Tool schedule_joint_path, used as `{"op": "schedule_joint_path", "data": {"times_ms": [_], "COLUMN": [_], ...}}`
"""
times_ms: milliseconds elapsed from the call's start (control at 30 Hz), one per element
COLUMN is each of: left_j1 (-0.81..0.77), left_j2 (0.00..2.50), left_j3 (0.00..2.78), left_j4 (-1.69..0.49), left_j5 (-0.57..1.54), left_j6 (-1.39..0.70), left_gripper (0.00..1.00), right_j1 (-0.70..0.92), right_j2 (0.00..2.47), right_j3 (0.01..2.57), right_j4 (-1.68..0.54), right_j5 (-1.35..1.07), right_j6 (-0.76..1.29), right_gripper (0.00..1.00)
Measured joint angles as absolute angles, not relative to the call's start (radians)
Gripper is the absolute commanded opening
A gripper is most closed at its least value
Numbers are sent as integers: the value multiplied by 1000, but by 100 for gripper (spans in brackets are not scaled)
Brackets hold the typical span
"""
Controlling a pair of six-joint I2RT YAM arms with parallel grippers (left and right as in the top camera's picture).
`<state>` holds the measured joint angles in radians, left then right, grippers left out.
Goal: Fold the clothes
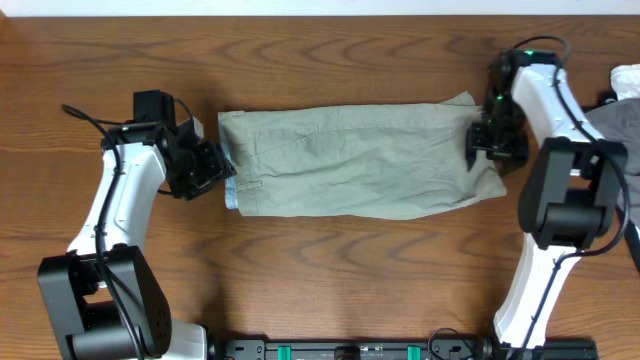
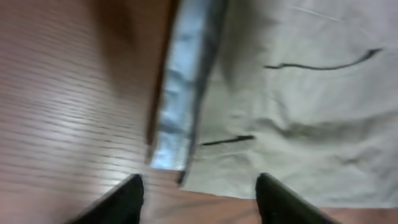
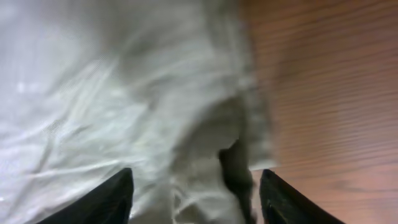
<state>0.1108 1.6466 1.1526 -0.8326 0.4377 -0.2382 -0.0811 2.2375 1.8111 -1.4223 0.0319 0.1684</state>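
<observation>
The clothes [image 1: 360, 160] are pale khaki-green shorts lying flat across the middle of the table, long side running left to right. My left gripper [image 1: 222, 170] sits at their left end, open. In the left wrist view its fingers [image 2: 127, 199] straddle bare wood just short of the cloth edge, where a whitish-blue lining strip [image 2: 186, 93] shows. My right gripper [image 1: 482, 140] hovers over the right end, open. In the right wrist view its fingers [image 3: 112, 196] stand apart above the rumpled hem [image 3: 242, 137] of the clothes [image 3: 112, 93].
A grey cloth [image 1: 612, 120] and a white item [image 1: 628, 80] lie at the right edge behind the right arm. Bare wooden table [image 1: 330, 270] lies in front of the shorts. A black rail [image 1: 350, 350] runs along the front edge.
</observation>
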Motion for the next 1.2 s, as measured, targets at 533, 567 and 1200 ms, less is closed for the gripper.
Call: {"op": "schedule_joint_path", "data": {"times_ms": [533,567,1200], "left_j1": [-119,-119,-122], "left_j2": [1726,1746,1904], "left_j3": [1158,1158,1162], "left_j4": [-765,-768,-785], "left_j5": [318,313,305], "left_j6": [-108,-105,-81], "left_gripper": [6,6,6], "right_j1": [-3,30,179], "right_j2": [2181,2181,2213], "right_j3": [1741,1709,1485], "right_j4": [-1026,-990,-619], "right_j5": [-525,-548,-591], "right_j6": [-13,-17,593], "right_gripper": [1,1,1]}}
